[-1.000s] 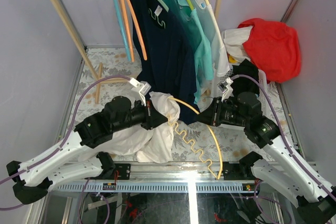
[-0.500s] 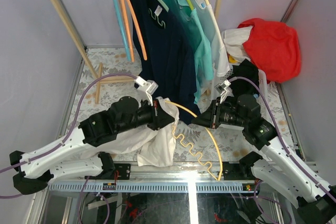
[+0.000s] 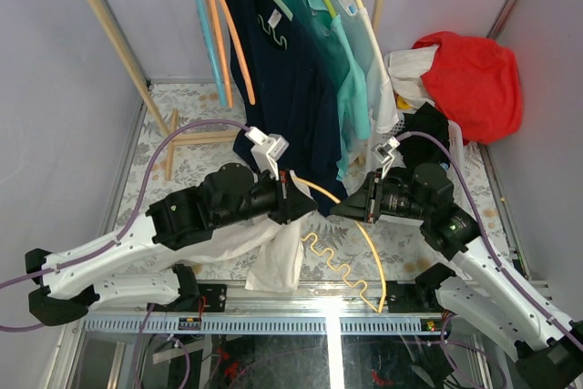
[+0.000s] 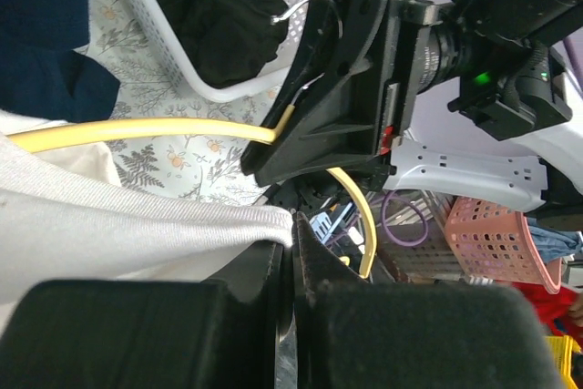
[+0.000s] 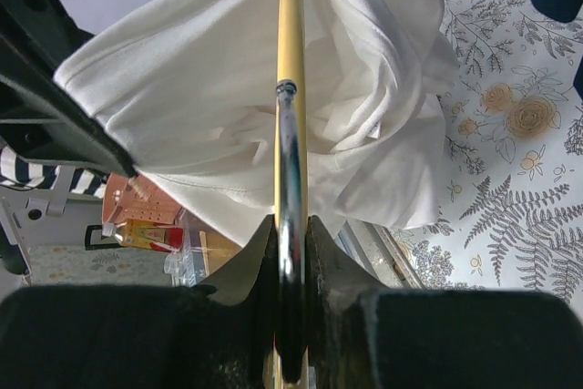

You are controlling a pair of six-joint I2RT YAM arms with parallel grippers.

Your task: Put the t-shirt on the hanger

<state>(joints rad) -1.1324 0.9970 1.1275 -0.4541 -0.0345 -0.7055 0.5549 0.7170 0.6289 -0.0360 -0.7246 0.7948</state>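
Note:
The white t-shirt (image 3: pixel 273 252) hangs crumpled under my left arm and fills the right wrist view (image 5: pixel 228 107). My left gripper (image 3: pixel 299 205) is shut on a fold of its edge (image 4: pixel 137 234). The pale yellow hanger (image 3: pixel 369 248) curves from the shirt to the front edge; one arm (image 4: pixel 137 132) runs into the cloth. My right gripper (image 3: pixel 342 209) is shut on the hanger's yellow bar, just below the metal hook (image 5: pixel 290 179), with the bar (image 5: pixel 291 25) leading into the shirt. The two grippers are close together, facing each other.
A wooden rack (image 3: pixel 109 15) at the back holds a navy shirt (image 3: pixel 287 79), mint shirts (image 3: pixel 351 70), and orange (image 3: pixel 223 15) and light blue (image 3: pixel 208 34) hangers. A red cloth (image 3: pixel 469 79) lies at the back right. A white basket (image 4: pixel 173 52) holds dark clothes.
My left gripper has carried the shirt edge rightward along the hanger arm, toward the right gripper. The right gripper has shifted slightly left. The shirt has been pulled further over the hanger.

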